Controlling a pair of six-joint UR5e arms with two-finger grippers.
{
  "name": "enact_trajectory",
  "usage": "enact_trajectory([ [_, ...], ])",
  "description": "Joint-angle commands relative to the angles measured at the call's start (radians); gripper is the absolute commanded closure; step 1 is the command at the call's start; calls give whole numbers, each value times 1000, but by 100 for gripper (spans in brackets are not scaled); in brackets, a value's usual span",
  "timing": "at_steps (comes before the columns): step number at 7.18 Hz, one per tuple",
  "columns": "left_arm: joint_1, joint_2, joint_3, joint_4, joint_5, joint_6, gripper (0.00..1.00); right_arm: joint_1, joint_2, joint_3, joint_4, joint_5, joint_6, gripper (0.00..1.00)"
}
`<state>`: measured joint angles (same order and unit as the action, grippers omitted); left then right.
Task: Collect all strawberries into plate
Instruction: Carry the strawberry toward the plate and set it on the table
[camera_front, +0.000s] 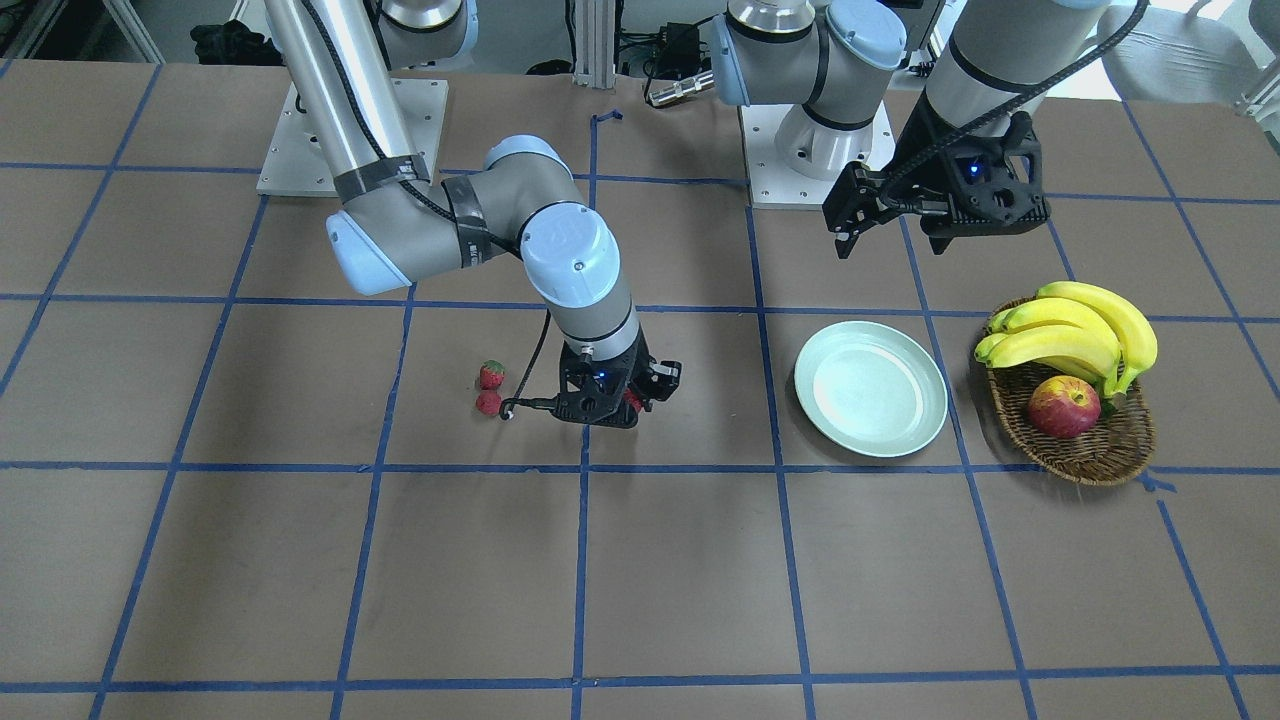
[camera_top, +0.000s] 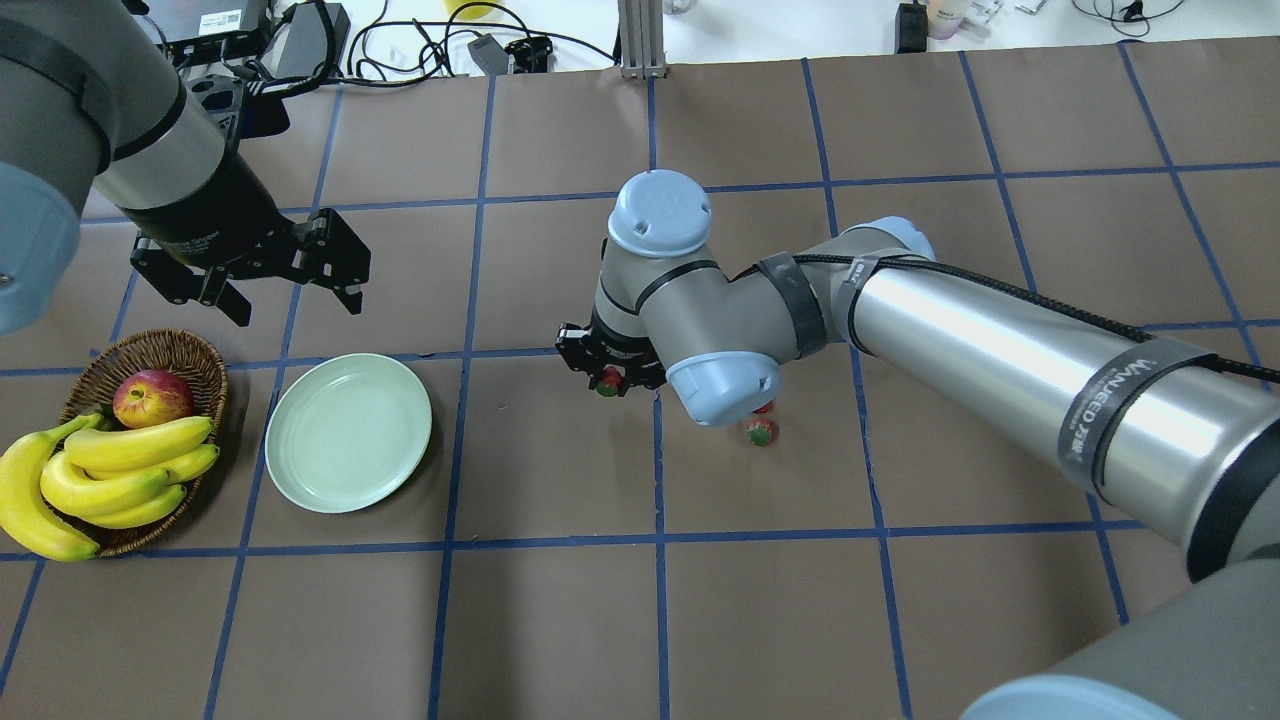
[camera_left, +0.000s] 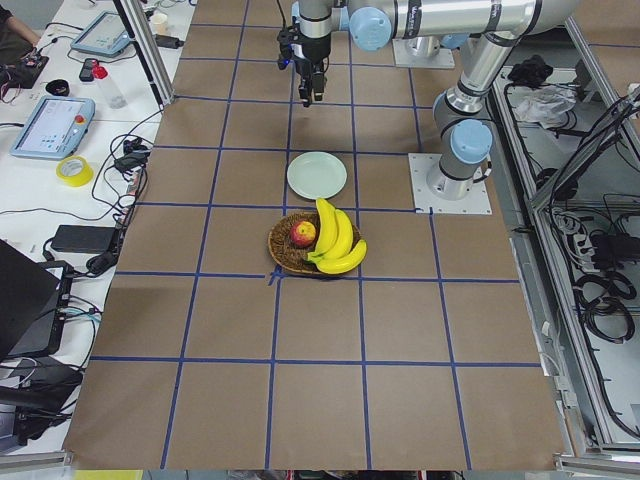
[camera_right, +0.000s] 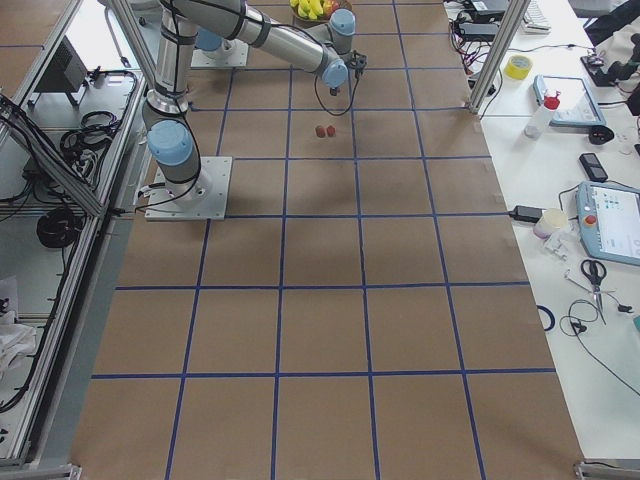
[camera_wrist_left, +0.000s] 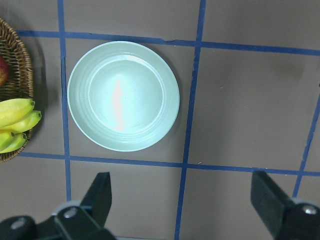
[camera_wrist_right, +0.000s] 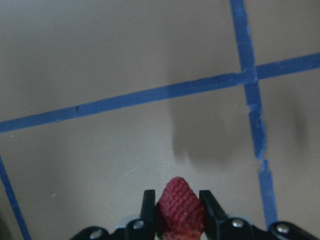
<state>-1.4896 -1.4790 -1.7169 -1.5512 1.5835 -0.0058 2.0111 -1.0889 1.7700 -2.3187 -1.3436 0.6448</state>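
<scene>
My right gripper (camera_top: 607, 384) is shut on one strawberry (camera_wrist_right: 180, 207), held just above the table a grid square right of the plate in the overhead view. Its red tip sticks out between the two black fingers (camera_wrist_right: 148, 205). Two more strawberries (camera_front: 491, 375) (camera_front: 488, 403) lie side by side on the brown table beside that wrist; in the overhead view one (camera_top: 761, 432) shows fully and the other is half hidden under the wrist joint. The mint-green plate (camera_top: 348, 432) (camera_wrist_left: 123, 96) holds nothing. My left gripper (camera_top: 298, 300) hangs open, raised above the table just beyond the plate.
A wicker basket (camera_top: 150, 345) with bananas (camera_top: 110, 470) and an apple (camera_top: 152, 397) stands left of the plate in the overhead view. The right forearm (camera_top: 1000, 350) stretches across the table's right half. Cables and gear lie along the far edge.
</scene>
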Motion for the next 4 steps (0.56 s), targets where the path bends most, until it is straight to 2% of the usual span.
enact_trajectory([
  [1,2,0,-1,-1,1,0,0,58,46,-1,-33,29,24,89],
  [2,2,-1,-1,-1,1,1,0,58,53,0,-34,37,22,64],
  [3,2,0,-1,-1,0,1,0,58,57,0,-34,29,22,14],
  [4,2,-1,-1,-1,1,0,0,58,54,-1,-34,35,22,0],
])
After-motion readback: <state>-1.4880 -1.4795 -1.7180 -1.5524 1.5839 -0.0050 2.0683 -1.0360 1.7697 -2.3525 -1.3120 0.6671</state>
